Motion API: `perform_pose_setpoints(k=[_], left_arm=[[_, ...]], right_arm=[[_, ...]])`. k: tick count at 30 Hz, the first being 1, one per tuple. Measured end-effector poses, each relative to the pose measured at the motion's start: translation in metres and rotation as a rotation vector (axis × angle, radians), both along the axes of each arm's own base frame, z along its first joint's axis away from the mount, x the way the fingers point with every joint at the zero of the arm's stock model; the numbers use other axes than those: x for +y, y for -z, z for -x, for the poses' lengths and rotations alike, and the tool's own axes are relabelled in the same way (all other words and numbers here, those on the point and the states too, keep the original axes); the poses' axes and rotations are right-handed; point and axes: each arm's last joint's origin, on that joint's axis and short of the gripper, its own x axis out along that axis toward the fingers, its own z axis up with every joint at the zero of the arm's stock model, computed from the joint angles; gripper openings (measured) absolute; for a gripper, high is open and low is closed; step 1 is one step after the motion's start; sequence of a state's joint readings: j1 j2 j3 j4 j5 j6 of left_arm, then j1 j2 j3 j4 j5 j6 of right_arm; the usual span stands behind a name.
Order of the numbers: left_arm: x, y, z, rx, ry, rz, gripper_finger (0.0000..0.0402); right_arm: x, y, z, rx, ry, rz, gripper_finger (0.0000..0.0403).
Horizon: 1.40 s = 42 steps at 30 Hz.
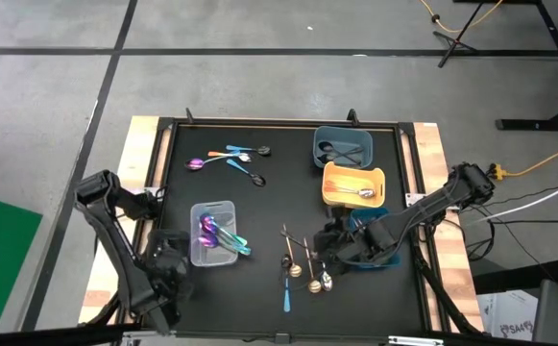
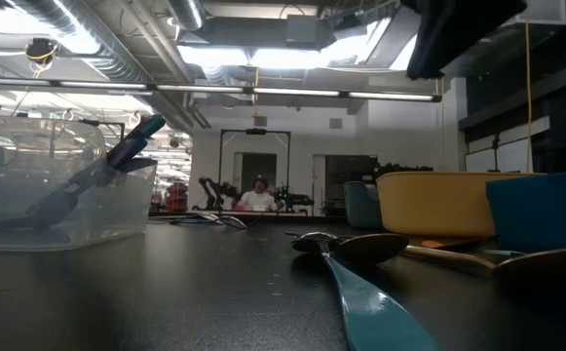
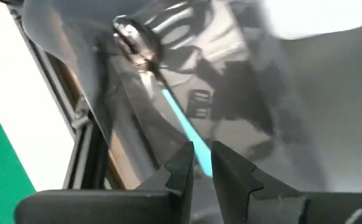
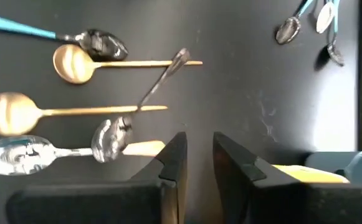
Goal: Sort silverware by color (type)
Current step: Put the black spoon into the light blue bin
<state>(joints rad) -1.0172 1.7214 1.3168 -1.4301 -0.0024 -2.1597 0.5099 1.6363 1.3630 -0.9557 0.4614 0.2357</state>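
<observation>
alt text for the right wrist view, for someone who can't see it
The right gripper hovers open over the black mat, empty. Beside it lie two gold spoons, a silver spoon, a dark spoon crossing them and a teal-handled spoon.

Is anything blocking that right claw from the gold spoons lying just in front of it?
Nothing visible does. The right claw hovers over the black mat near the gold spoons. A dark spoon lies crossed over their handles, though.
</observation>
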Motion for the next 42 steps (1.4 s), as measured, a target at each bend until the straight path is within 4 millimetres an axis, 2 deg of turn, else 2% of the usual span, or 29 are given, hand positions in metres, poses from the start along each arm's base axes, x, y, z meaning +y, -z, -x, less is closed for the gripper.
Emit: perform_pose_setpoints(k=[6,11,16,23,35,42], left_arm=[[-0.011,-0.033,-0.012,-0.179,0.095,0.031,0.0048],[-0.014,-0.058,-0.024,-0.352,0.220,0.013,0.0048],[-0.012,-0.075,-0.035,-0.488,0.291,-0.050,0.0048],[-0.002,-0.077,-0.050,-0.512,0.337,-0.108,0.0048],[0.017,-0.078,-0.071,-0.478,0.363,-0.149,0.0048],[0.022,-0.078,-0.077,-0.474,0.342,-0.156,0.0048]], right_arm=[[-0.004,0.025,-0.008,-0.081,0.060,-0.087,0.0067],[-0.018,0.045,-0.016,-0.106,0.117,-0.204,0.0067],[-0.032,0.064,-0.021,-0.138,0.140,-0.315,0.0067],[-0.039,0.087,-0.025,-0.180,0.117,-0.426,0.0067],[-0.036,0.120,-0.031,-0.115,0.125,-0.388,0.0067],[-0.035,0.134,-0.037,-0.127,0.135,-0.352,0.0067]])
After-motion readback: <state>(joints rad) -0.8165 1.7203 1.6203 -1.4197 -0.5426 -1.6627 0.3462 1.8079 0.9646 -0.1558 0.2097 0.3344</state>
